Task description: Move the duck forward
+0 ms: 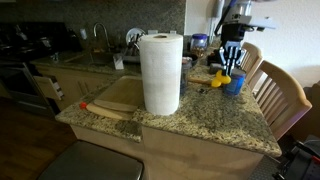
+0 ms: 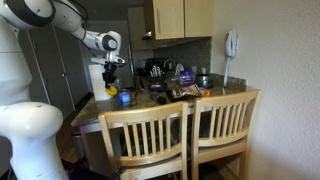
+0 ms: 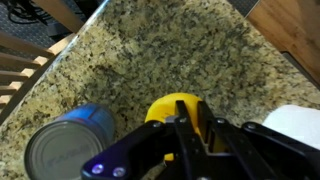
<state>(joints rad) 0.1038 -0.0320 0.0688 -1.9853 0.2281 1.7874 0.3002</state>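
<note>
The yellow-orange rubber duck (image 3: 170,108) is held in my gripper above the granite counter beside a blue can (image 3: 70,145). In the wrist view my gripper (image 3: 187,128) is right over the duck, its two fingers drawn close together with yellow showing in the narrow gap between them, pinching the duck's upper part. In both exterior views the gripper (image 1: 231,60) (image 2: 113,72) holds the duck (image 1: 221,75) (image 2: 111,90) by the counter's near end in the first and its left end in the second, next to the blue can (image 1: 236,83) (image 2: 125,98).
A tall paper towel roll (image 1: 160,72) stands mid-counter by a wooden cutting board (image 1: 112,108) and also shows in the wrist view (image 3: 295,122). A sink (image 1: 75,58) lies behind. Two wooden chairs (image 2: 180,135) face the counter edge. Kitchen clutter (image 2: 175,85) sits on its other end.
</note>
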